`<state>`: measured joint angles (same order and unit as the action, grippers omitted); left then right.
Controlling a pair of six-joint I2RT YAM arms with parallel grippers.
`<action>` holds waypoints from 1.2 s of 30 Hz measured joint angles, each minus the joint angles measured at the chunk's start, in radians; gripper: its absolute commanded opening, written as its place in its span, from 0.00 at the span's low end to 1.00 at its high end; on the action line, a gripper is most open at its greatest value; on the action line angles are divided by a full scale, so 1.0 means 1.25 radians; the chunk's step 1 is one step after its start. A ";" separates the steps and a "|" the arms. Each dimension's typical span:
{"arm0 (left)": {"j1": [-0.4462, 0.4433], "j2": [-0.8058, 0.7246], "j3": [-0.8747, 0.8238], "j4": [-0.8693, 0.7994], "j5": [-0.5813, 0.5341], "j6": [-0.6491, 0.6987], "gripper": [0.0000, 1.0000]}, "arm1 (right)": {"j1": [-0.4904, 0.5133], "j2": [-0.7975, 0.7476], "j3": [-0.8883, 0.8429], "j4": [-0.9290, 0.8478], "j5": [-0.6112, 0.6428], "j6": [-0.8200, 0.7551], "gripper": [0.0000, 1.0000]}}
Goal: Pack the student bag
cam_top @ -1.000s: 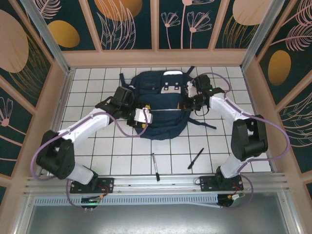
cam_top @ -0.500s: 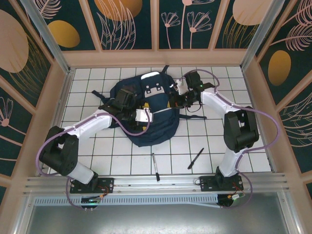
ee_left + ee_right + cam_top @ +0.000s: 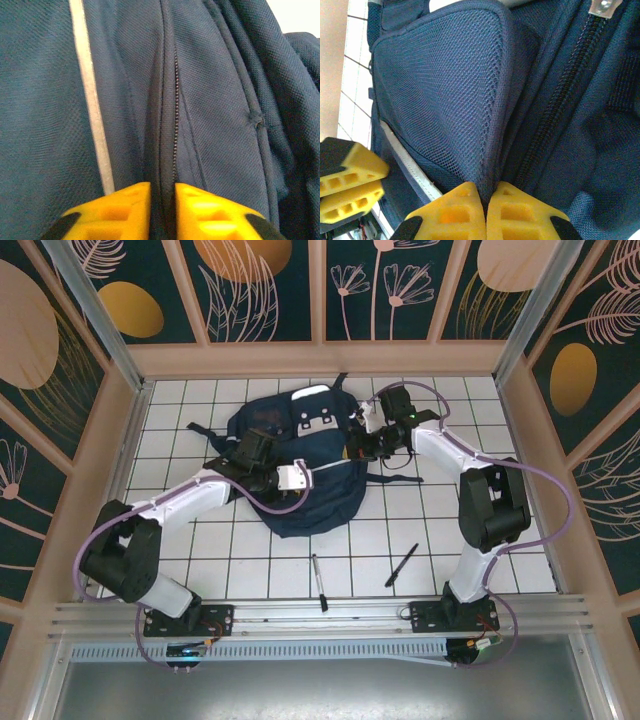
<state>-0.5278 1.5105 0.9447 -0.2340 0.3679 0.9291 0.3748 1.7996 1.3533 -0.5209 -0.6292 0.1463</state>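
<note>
Top view, near end: two pens on the white tiled table (image 3: 180,540), apart from each other. The silver-tipped pen (image 3: 318,582) is at 6 o'clock of the student bag (image 3: 305,505), the black pen (image 3: 402,565) at about 5 o'clock. Neither touches the bag.

The bag lies flat mid-table, past the pens, with its white-grey buckle patch (image 3: 320,423) toward its 12 o'clock end. One dark strap (image 3: 205,429) trails out at 10 o'clock.

Both arms reach in over it, the left onto its 9 o'clock side, the right onto its 2 o'clock edge.

Left gripper (image 3: 162,202): yellow fingers nearly together, clamped on a raised fold of navy fabric. The zip line (image 3: 175,115) runs out of the pinch toward 12 o'clock. A white stripe (image 3: 92,110) runs parallel at 9 o'clock of the zip.

Right gripper (image 3: 486,212): fingers together, pinching the lower edge of a mesh side pocket (image 3: 450,85). A heavier zipper (image 3: 555,110) runs up toward 1 o'clock to a metal pull (image 3: 602,6).
</note>
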 measured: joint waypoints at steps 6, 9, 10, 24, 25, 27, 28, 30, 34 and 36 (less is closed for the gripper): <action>0.000 -0.060 -0.001 0.019 -0.036 -0.076 0.00 | 0.000 0.002 0.000 0.002 0.018 0.003 0.28; 0.001 -0.081 -0.005 0.062 -0.054 -0.149 0.00 | -0.001 0.004 0.006 -0.003 0.088 0.050 0.36; 0.002 -0.091 -0.008 0.081 -0.060 -0.167 0.00 | -0.006 0.006 0.014 -0.010 0.093 0.069 0.37; 0.004 -0.070 0.044 0.149 -0.116 -0.276 0.00 | -0.026 -0.303 -0.102 -0.045 0.195 0.202 0.71; 0.004 -0.068 0.045 0.149 -0.116 -0.278 0.00 | -0.012 -0.327 -0.128 -0.047 0.207 0.202 0.71; 0.004 -0.065 0.046 0.151 -0.115 -0.280 0.00 | 0.024 -0.366 -0.185 -0.049 0.240 0.209 0.71; 0.004 -0.062 0.046 0.154 -0.113 -0.282 0.00 | 0.043 -0.382 -0.218 -0.051 0.265 0.228 0.72; 0.004 -0.055 0.050 0.156 -0.109 -0.287 0.00 | 0.072 -0.410 -0.282 -0.062 0.338 0.302 0.73; 0.004 -0.035 0.057 0.165 -0.092 -0.298 0.00 | 0.130 -0.497 -0.436 -0.114 0.464 0.518 0.55; 0.004 -0.030 0.057 0.167 -0.085 -0.302 0.00 | 0.172 -0.542 -0.505 -0.140 0.469 0.622 0.51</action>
<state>-0.5228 1.4734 1.0161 -0.0257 0.2615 0.5510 0.5900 1.1217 0.7219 -0.6964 -0.0429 0.9237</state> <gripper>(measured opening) 0.017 0.529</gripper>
